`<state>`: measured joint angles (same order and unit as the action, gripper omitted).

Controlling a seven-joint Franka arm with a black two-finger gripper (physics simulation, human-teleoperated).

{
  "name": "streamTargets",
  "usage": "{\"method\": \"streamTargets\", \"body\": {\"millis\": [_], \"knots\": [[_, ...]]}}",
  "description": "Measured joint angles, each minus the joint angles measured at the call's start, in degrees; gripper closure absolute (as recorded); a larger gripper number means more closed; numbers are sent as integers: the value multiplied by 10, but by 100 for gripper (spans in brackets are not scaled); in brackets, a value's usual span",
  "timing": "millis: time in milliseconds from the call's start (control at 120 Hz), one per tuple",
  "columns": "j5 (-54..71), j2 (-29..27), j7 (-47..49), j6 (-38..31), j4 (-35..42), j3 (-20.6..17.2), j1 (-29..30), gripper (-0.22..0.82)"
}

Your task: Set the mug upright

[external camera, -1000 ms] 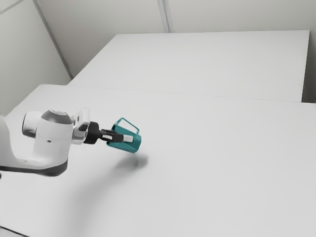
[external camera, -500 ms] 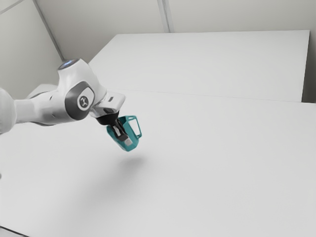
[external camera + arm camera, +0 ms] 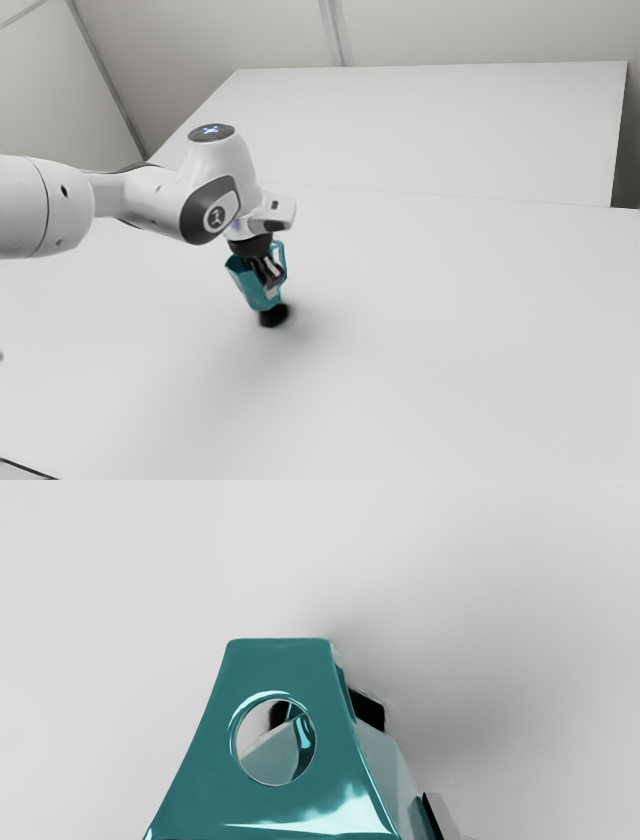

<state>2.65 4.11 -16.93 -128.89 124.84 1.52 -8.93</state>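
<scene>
Mouth up, the mug's [image 3: 249, 287] long axis leans toward exterior view's left.

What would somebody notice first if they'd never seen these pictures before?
Probably the blue-green mug, tilted in the robot's jaws, with a black patch just below it on the pale table. Next might be the big white arm, reaching in from the exterior view's left. In the wrist view, a shiny blue-green part has a round hole.
</scene>
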Motion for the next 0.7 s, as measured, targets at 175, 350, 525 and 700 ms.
{"method": "streamTargets", "body": {"millis": [175, 350, 525, 700], "knots": [[4, 5, 64, -1, 4, 5, -9, 78], [7, 12, 112, -5, 3, 12, -6, 78], [12, 24, 147, -13, 2, 15, -6, 78], [13, 27, 175, -15, 5, 15, -7, 78]]}}
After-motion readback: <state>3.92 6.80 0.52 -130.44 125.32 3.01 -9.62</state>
